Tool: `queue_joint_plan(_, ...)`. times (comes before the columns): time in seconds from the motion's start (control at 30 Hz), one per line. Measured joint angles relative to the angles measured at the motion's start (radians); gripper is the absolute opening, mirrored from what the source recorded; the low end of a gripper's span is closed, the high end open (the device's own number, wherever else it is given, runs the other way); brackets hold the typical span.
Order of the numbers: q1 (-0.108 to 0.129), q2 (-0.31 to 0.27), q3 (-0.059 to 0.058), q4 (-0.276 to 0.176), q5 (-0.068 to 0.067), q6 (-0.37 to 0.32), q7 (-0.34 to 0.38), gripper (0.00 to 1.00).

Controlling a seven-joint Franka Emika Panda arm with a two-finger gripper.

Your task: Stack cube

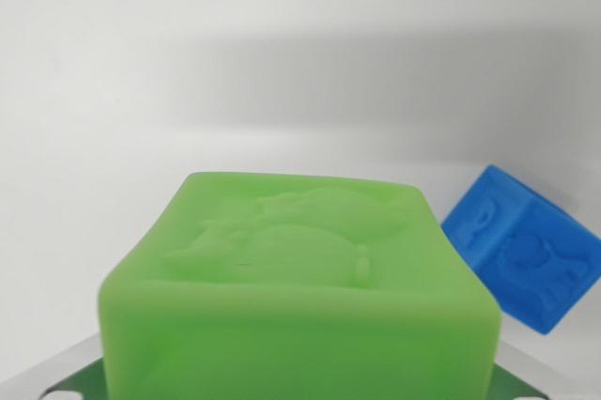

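The gripper itself is hardly visible in the wrist view: only dark and pale slivers show at the bottom edge, at about seven and five o'clock, and whether its fingers are spread or pressed against anything cannot be told. Just above those slivers, filling the lower middle of the frame at six o'clock, sits the green cube (300, 287), very close to the lens and a little blurred. Its top face carries a raised relief that looks like an animal figure, though the shape is too soft to name; no letters or brand marks can be read on it. Out toward four o'clock, near the green cube's right edge but apart from it, lies the blue cube (522, 250), turned so a corner faces the camera. Its faces bear embossed figures as well, small and unclear, with no legible writing. The blue cube rests on a plain white surface (282, 71), crossed by a broad soft shadow toward twelve o'clock.
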Motion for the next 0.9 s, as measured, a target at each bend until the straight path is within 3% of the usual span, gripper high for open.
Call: queue_joint_plan(0.9, -0.013, -0.042, -0.04, -0.047, 0.015, 0.004, 0.116, 0.0)
